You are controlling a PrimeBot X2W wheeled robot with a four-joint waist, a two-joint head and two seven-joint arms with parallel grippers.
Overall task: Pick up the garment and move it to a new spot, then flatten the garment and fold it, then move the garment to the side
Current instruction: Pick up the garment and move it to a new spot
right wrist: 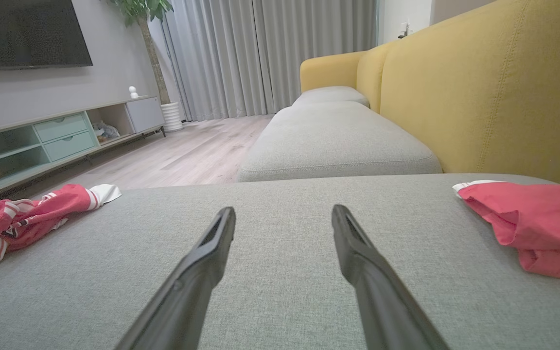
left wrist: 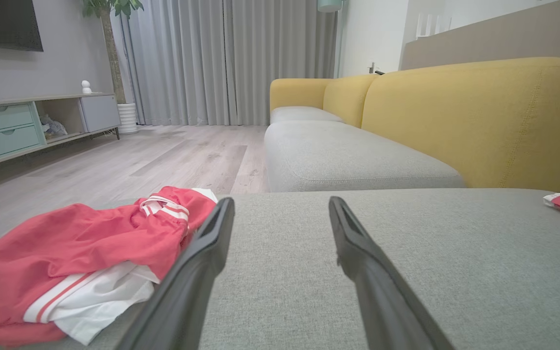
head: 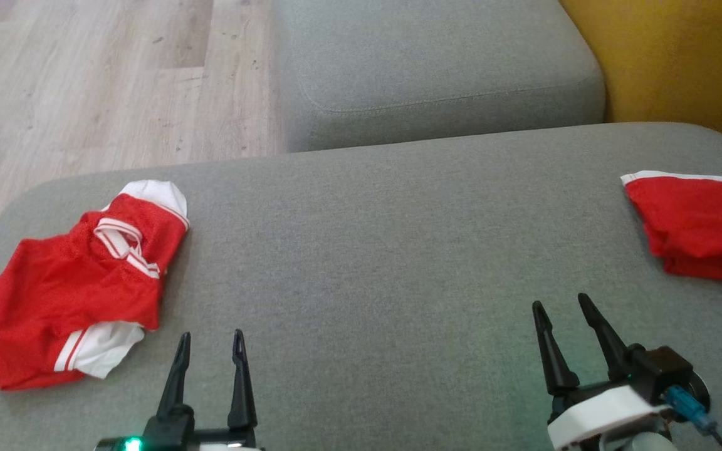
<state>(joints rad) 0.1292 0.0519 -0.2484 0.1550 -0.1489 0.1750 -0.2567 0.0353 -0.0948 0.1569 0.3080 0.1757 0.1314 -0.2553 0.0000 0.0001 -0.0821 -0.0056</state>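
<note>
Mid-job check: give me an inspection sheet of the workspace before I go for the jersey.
Surface: grey cushion, flat, a garment at each end.
Job's things: garment lies crumpled at the cushion's left end, white sleeves showing, not held.
Clutter: folded red garment at the right edge.
Grippers: left gripper and right gripper over the cushion's near side, jaws open, holding nothing.
Cables: blue plug with a dark lead at the right wrist, away from both garments.
Surroundings: wood floor, second cushion, yellow sofa back, TV unit, curtains.
</note>
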